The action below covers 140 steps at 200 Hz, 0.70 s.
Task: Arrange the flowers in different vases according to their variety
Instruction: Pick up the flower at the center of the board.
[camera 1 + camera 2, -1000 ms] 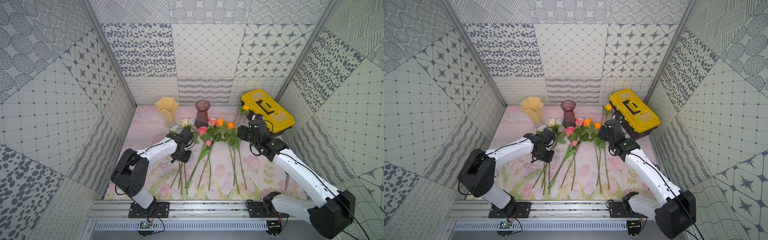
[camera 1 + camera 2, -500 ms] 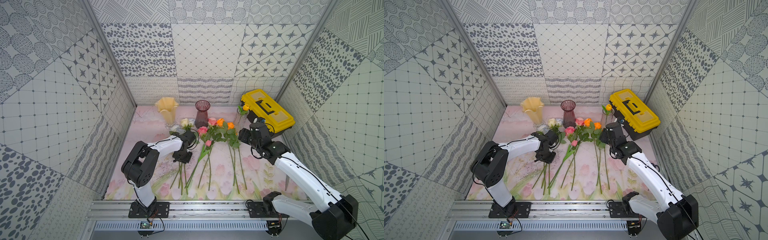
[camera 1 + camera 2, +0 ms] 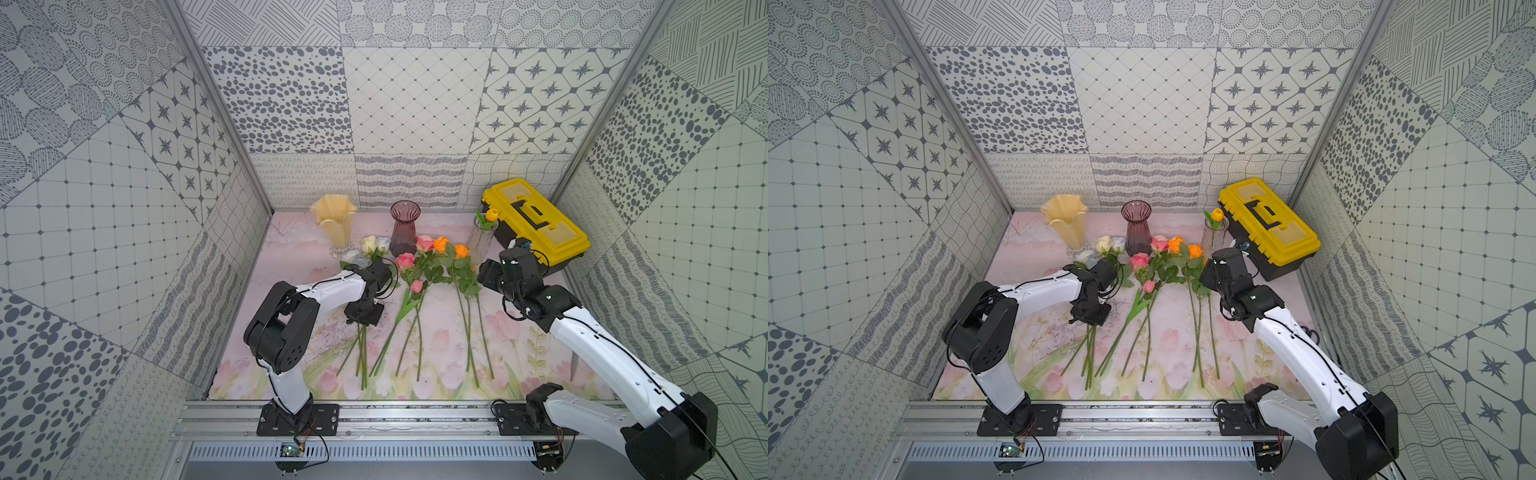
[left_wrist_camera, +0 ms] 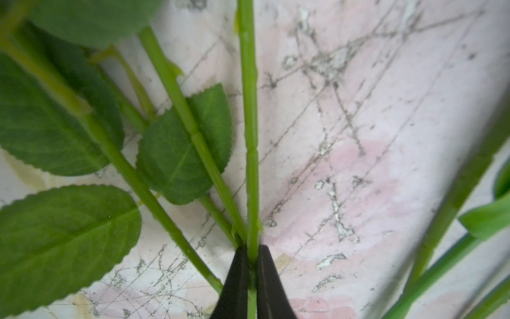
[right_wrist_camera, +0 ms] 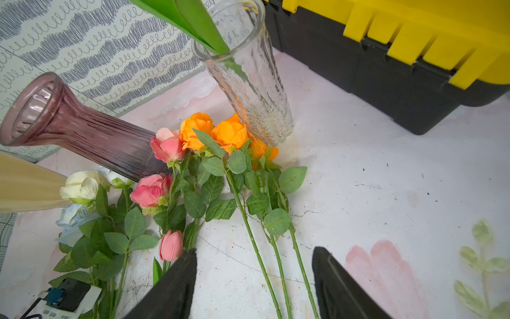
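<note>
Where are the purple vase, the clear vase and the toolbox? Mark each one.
purple vase (image 3: 404, 237), in a top view, on its ribbed body.
clear vase (image 5: 254, 91), right wrist view, on its glass wall.
toolbox (image 3: 1291, 239), in a top view, on its yellow lid.

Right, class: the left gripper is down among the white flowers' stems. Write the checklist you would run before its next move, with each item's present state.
1. Left gripper shut on one green stem: ok.
2. Neighbouring stem free of the fingers: cannot tell; it runs right up to them.
3. Which flower head the green stem carries: cannot tell.
4. Cream-yellow vase upright, mouth empty: ok.
5. Purple vase upright, mouth empty: ok.
6. Right gripper open, apart from the left arm: ok.
</note>
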Each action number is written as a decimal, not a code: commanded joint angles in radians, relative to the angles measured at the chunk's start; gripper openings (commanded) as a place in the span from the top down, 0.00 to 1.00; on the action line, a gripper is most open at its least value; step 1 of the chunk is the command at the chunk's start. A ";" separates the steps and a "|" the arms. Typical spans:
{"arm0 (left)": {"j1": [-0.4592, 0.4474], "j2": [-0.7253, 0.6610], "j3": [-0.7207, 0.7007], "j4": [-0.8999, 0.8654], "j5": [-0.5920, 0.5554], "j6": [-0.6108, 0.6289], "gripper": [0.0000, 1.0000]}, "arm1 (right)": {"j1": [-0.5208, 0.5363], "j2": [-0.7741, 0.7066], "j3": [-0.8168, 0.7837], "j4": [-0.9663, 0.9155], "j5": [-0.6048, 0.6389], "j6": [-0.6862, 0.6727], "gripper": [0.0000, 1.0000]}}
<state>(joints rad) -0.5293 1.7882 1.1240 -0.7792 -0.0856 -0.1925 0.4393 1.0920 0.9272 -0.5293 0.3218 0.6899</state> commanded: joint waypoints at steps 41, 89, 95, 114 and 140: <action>-0.003 -0.070 -0.019 -0.021 0.008 -0.022 1.00 | 0.005 -0.026 -0.017 0.019 0.010 0.014 0.30; -0.003 -0.114 -0.021 -0.031 0.000 -0.025 1.00 | 0.006 -0.028 -0.022 0.021 0.008 0.020 0.30; -0.003 -0.122 -0.021 -0.034 0.000 -0.027 1.00 | 0.007 -0.028 -0.022 0.019 0.009 0.019 0.30; -0.006 -0.173 -0.023 -0.023 0.000 -0.029 1.00 | 0.007 -0.032 -0.025 0.019 0.010 0.021 0.30; -0.008 -0.291 -0.028 0.018 -0.008 -0.028 1.00 | 0.007 -0.038 -0.032 0.021 0.003 0.025 0.30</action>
<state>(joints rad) -0.5339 1.6150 1.1004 -0.7769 -0.0853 -0.2096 0.4419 1.0821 0.9134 -0.5308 0.3214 0.7025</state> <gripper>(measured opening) 0.087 0.700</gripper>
